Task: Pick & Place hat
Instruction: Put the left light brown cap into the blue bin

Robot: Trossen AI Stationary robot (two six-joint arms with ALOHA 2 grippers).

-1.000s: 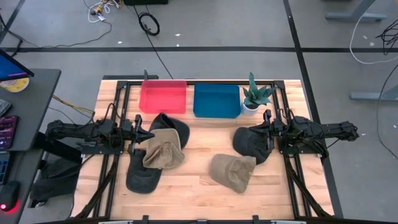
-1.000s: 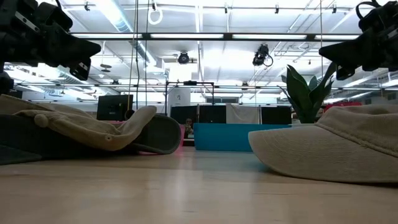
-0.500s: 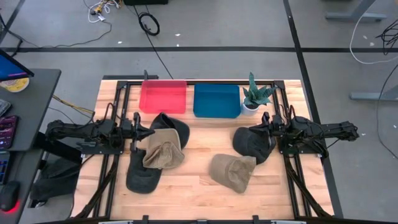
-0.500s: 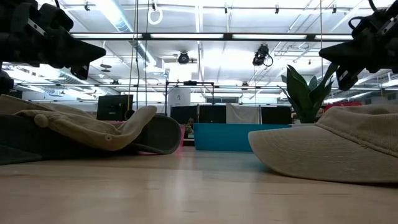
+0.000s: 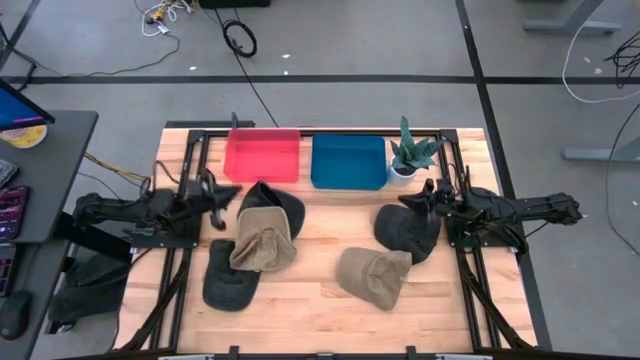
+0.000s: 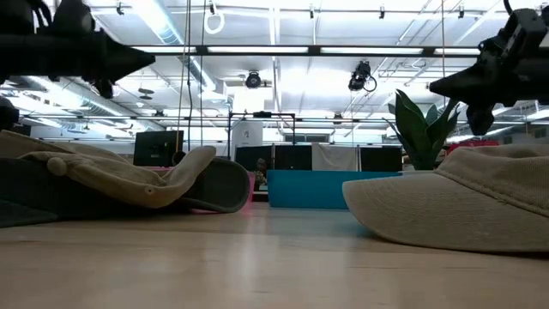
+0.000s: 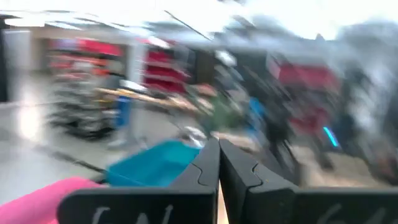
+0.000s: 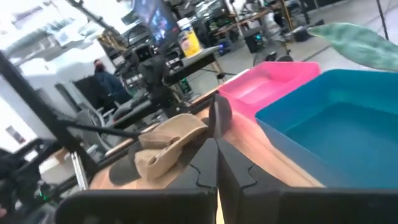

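From above, a pale wooden table (image 5: pixel 320 300) stands on a grey floor crossed with dark tape lines, and a red bin (image 5: pixel 262 157), a blue bin (image 5: pixel 348 161) and a potted plant (image 5: pixel 412 155) line its far edge. No hat lies in either bin, so as far as can be judged nothing has been placed yet and every pick is still to come. A tan hat (image 5: pixel 264 240) sits on top of two dark hats (image 5: pixel 230 281) on the left side, another tan hat (image 5: pixel 374 276) lies alone nearer the front, and a dark hat (image 5: pixel 407 230) rests on the right. The left gripper (image 5: pixel 228 193) hovers beside the left pile with its jaws pressed together and empty; the right gripper (image 5: pixel 412 199) hangs over the far edge of the right dark hat, likewise closed on nothing. At table level the tan hats look soft, with stiff, curved brims. The left wrist view, blurred, shows closed fingers pointing past the blue bin. The right wrist view shows closed fingers aimed across the table toward the left pile and both bins.
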